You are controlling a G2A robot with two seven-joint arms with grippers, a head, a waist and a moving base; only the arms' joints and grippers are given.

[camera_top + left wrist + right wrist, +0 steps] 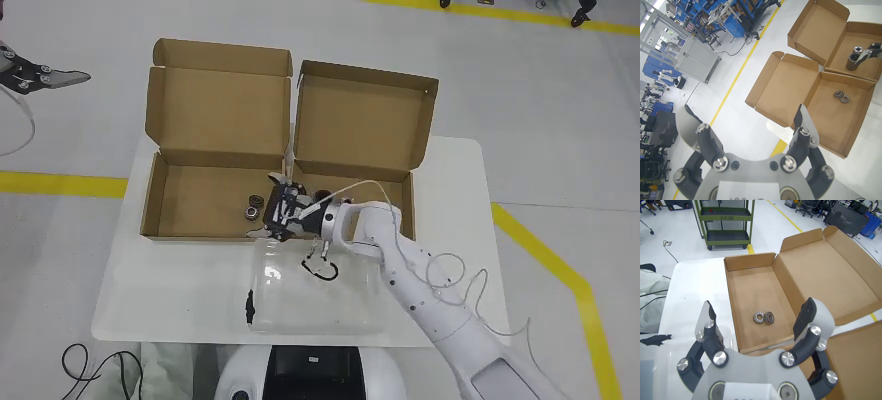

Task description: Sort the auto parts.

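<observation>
bearings [763, 318] lie touching in the box [753, 285], near the wide-spread, empty right fingers [805, 315]

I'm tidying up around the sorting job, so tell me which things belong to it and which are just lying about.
Job: two bearings, bearing box, two metal sleeves, sleeve box.
Lying about: green cart, floor cable, office chairs.
</observation>
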